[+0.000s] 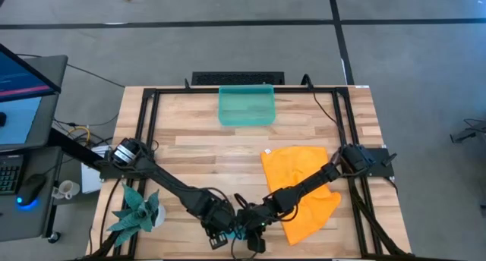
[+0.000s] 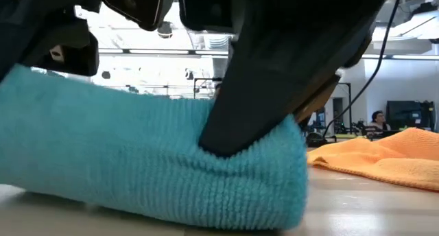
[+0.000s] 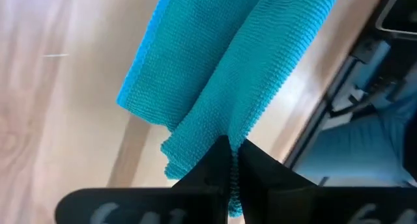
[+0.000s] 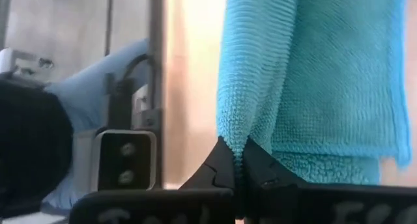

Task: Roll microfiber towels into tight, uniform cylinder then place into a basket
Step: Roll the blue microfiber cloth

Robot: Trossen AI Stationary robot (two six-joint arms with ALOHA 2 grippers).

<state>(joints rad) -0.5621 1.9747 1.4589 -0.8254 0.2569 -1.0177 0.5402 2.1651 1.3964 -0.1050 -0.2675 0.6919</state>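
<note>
At the counter's [image 1: 304, 128] near edge, both tools met over the blue towel [image 2: 151, 167], which was held folded over above the wood. The left tool [image 3: 230, 175] and the right tool [image 4: 238, 168] were each pinched narrow on a fold of that towel (fingertips nearly touching through the cloth). The orange towel [image 1: 304, 189] lay spread under the right arm, well apart from the basket [image 1: 246, 106] at the far edge.
</note>
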